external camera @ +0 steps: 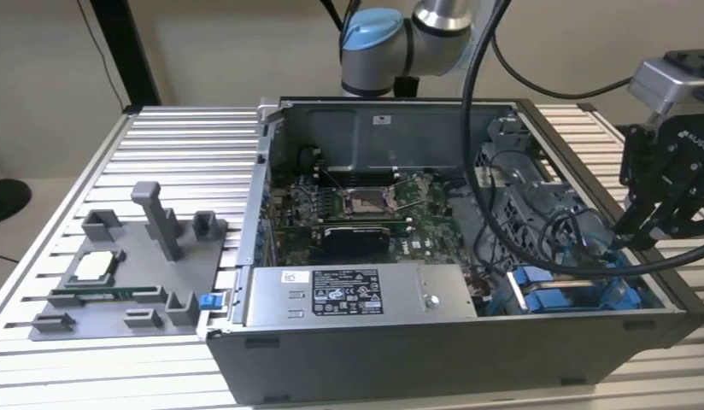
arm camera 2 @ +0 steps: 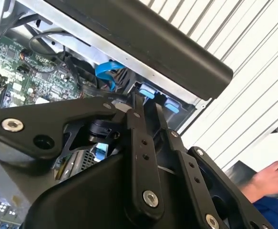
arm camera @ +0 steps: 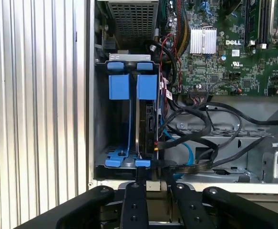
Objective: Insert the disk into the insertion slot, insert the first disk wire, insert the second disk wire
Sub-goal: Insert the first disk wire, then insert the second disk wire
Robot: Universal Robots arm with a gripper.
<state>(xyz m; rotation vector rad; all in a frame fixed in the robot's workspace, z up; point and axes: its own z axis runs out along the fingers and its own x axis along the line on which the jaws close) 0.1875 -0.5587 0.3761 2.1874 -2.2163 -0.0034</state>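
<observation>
The insertion slot (arm camera: 102, 119) is a bay with blue rails at the open computer case's front corner, on the exterior view's right (external camera: 569, 299). In the first wrist view the disk (arm camera: 147, 119) stands on edge inside it, blue carrier tabs at both ends. My gripper (arm camera: 153, 175) hovers at the case rim just over the disk's near end, partly open with nothing visible between its fingers; it also shows in the second wrist view (arm camera 2: 142, 101) and the exterior view (external camera: 639, 243). Black cables (arm camera: 200, 129) and a blue one (arm camera: 189, 153) lie loose beside the bay; I cannot tell which are the disk wires.
A labelled power supply box (external camera: 335, 295) sits along the case front, the motherboard (external camera: 352, 205) behind it. A grey fixture tray (external camera: 124, 273) stands on the slatted table at the exterior view's left. A person's hand (arm camera 2: 272, 179) rests near the table's edge.
</observation>
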